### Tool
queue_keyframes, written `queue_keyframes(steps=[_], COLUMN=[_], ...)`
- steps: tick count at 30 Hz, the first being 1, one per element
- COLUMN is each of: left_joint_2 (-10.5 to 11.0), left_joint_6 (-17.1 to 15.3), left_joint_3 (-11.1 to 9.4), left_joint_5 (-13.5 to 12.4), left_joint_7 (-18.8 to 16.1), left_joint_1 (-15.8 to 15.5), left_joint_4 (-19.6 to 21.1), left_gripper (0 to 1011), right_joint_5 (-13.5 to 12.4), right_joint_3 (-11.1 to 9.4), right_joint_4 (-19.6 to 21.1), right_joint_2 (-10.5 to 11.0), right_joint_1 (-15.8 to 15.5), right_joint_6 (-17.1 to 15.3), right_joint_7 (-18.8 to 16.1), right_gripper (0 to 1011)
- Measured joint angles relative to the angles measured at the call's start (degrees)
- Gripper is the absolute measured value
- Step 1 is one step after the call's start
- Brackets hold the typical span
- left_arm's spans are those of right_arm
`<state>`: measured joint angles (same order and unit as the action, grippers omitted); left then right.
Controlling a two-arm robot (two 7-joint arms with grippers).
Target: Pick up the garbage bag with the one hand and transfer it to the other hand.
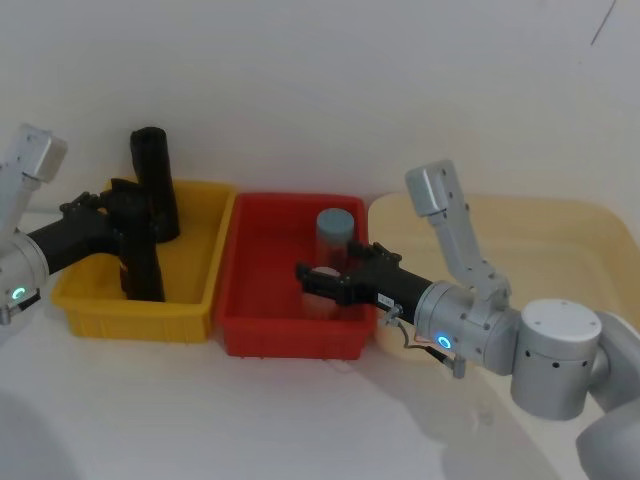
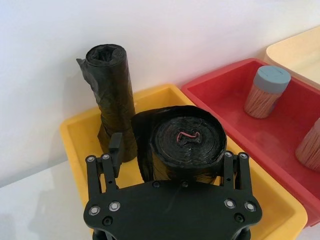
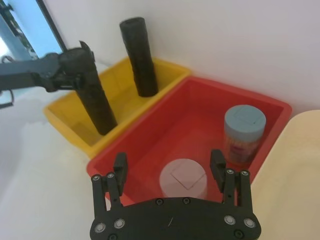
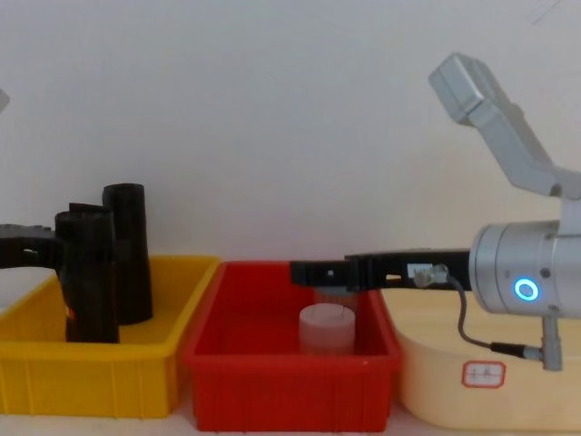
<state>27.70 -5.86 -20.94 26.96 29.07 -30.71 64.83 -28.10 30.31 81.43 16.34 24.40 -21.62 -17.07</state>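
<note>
Garbage bag (image 4: 86, 272), red mark (image 4: 69, 313) in chest view, between left gripper's open fingers; right gripper's (image 3: 168, 160) fingers (image 3: 120, 167) apart.

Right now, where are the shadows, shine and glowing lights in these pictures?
Head view: soft shadows on the white table before the red bin; a green ring and a blue ring glow on the arms. Chest view: that blue ring is the brightest spot. Left wrist view: a faint sheen on the garbage bag. Right wrist view: a bright pale patch beyond the yellow bin.
</note>
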Motion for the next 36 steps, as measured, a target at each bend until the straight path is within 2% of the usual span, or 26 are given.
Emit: queue_keyframes(steps=[17,36], left_joint_2=[-0.15,-0.21], left_joint_6=[-0.16,-0.20], left_joint_3=[-0.05,-0.04], left_joint_5=[-0.57,-0.72], left_joint_7=[-0.17,-0.19], left_joint_1=[-0.25,-0.32], left_joint_4=[-0.17,-0.21], left_gripper=[1001,1001], right_joint_5=[3.13,5.75], right_joint_3=[1.96,3.56], right_joint_4=[-6.27,-10.37], right_joint_2=[-0.91,-1.87], right_joint_1=[3.57,5.68], right_joint_6=[-0.63,-1.20], right_joint_7=[-0.99,-2.28], right_gripper=[1002,1001])
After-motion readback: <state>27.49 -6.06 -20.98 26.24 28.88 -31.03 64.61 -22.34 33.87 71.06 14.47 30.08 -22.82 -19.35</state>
